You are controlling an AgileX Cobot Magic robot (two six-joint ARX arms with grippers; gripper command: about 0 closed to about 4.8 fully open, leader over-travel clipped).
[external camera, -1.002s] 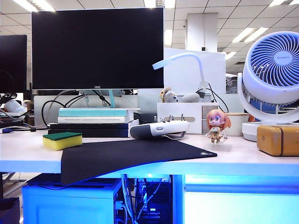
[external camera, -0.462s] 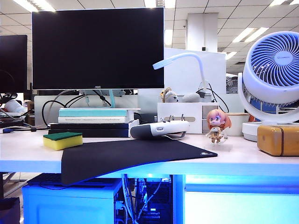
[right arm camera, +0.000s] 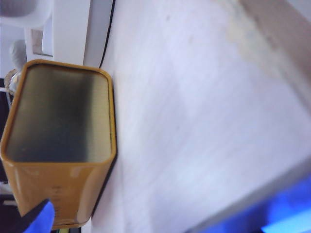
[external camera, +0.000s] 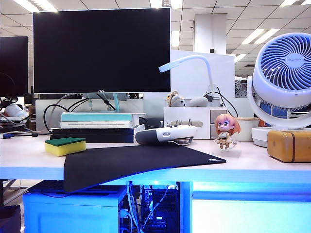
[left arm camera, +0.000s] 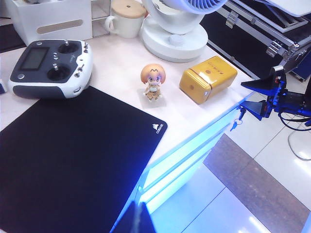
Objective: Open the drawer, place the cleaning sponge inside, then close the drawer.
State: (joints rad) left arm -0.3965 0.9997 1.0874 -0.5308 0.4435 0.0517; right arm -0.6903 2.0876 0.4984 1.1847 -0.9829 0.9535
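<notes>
One sponge (external camera: 65, 145) sits on the counter (external camera: 272, 165) near its left edge, beside one black mat (external camera: 141, 161). One drawer (external camera: 250, 213) below is closed. The left pincer (left arm camera: 141, 221) is shut and empty. The right pincer (right arm camera: 36, 218), wide open, is low beside one yellow box (right arm camera: 60, 145).

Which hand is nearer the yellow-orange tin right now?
Right. The right hand, open, hangs just off the desk edge beside the yellow-orange tin; the left hand, shut, is farther off, by the black mouse pad front edge.
</notes>
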